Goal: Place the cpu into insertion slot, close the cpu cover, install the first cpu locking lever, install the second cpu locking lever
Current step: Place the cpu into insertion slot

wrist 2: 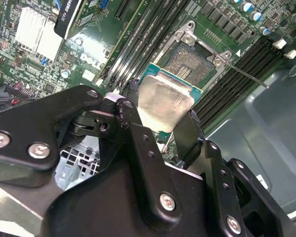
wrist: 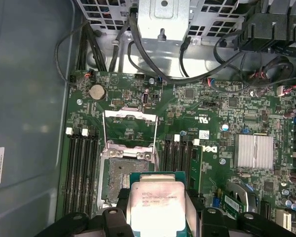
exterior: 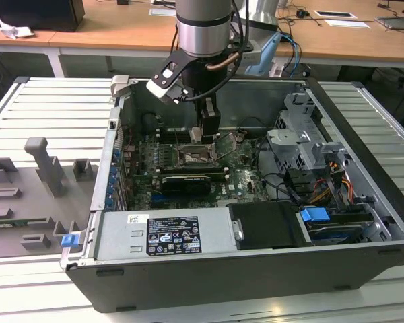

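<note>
Computer case, dark grey metal, lies open on the pale slatted desk, with the green circuit board inside. The square black insertion slot sits bare, its silvery framed cpu cover tipped open beside it. The black pincer is clamped on two edges of the silver-topped, green-rimmed cpu, held near the slot and not seated in it.

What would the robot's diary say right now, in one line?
end effector: shut on cpu | cpu: held near insertion slot, not seated | cpu cover: open
</note>
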Action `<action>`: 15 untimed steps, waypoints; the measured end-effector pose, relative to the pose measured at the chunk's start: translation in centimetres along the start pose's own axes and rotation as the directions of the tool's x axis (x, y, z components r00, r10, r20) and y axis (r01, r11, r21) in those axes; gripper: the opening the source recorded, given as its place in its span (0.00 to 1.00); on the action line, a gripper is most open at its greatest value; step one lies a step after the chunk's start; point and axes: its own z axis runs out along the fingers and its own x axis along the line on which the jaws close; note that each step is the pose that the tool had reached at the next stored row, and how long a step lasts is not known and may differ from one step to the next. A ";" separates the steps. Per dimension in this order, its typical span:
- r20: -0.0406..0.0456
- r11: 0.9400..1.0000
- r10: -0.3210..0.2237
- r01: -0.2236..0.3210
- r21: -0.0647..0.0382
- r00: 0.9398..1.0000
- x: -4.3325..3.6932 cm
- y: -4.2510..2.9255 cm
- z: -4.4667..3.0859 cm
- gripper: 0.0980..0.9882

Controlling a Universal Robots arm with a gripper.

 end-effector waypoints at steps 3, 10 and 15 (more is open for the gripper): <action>0.000 1.000 0.000 0.000 0.000 1.000 0.00 -0.02 0.16 0.48; 0.000 1.000 0.000 0.000 0.000 1.000 -0.01 -0.04 0.47 0.48; 0.000 1.000 0.000 0.000 0.000 1.000 0.26 -0.04 0.72 0.48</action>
